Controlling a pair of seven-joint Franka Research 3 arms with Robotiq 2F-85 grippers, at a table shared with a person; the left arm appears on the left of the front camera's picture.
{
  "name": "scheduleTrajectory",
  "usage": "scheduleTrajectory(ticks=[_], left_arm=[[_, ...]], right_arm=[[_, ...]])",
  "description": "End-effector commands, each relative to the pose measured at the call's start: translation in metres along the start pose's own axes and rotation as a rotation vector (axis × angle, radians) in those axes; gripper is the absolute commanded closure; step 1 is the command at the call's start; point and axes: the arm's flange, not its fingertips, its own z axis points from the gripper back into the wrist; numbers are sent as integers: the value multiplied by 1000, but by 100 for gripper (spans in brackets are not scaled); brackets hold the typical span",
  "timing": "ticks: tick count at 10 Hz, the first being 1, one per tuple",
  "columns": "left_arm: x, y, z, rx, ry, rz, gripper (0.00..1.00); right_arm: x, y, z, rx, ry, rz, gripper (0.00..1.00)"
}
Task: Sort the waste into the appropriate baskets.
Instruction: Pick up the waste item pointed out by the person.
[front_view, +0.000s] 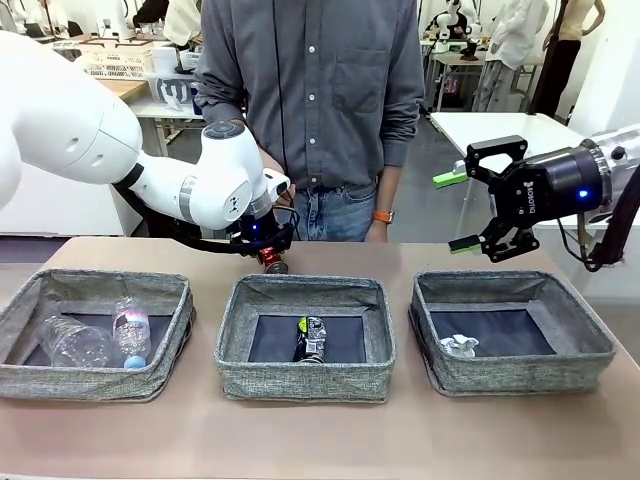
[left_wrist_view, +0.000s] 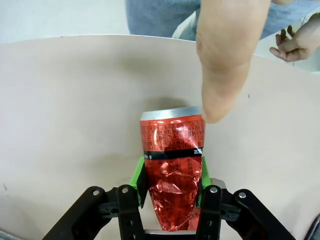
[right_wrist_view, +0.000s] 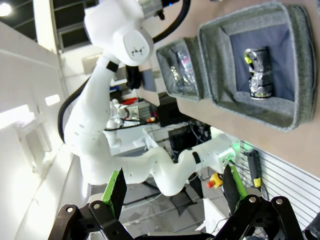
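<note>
Spanning the scene: a beige table (front_view: 320, 440) carries three grey woven fabric baskets in a row.
Left basket (front_view: 30, 380): two clear plastic bottles lie inside, one pink-labelled with a blue cap (front_view: 132, 333), the other (front_view: 75, 342) beside it.
Middle basket (front_view: 305, 385): a dark can with yellow-green marks (front_view: 312, 339) lies on the dark bottom.
Right basket (front_view: 590, 350): a white paper wad (front_view: 459, 346) lies inside.
Left gripper (left_wrist_view: 170, 181): low at the table behind the middle basket, green pads clamped on both sides of a crumpled red can (left_wrist_view: 173, 170).
Red can: between the fingers, silver end pointing away, the person's hand (left_wrist_view: 225, 55) touching that end.
Right gripper (front_view: 454, 210): raised above the right basket, fingers spread wide, grasping nothing.
</note>
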Motion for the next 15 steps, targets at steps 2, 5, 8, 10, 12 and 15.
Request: scheduleTrajectory(ticks=[2,5,8,10,12,15], left_arm=[[2,9,16,22,-5,34,100],[2,31,54,29,-43,65,100],[-6,93,144,29,-133,-44,100],[-35,109,224,-100,-106,-58,100],[-94,85,298,-292,-85,-106,100],[-97,66,308,-258,-128,-111,100]], right_arm=[[2,1,0,4,3,26,0],[2,1,0,4,3,26,0],[2,1,0,4,3,26,0],[2,1,0,4,3,26,0],[2,1,0,4,3,26,0],[2,1,0,4,3,26,0]])
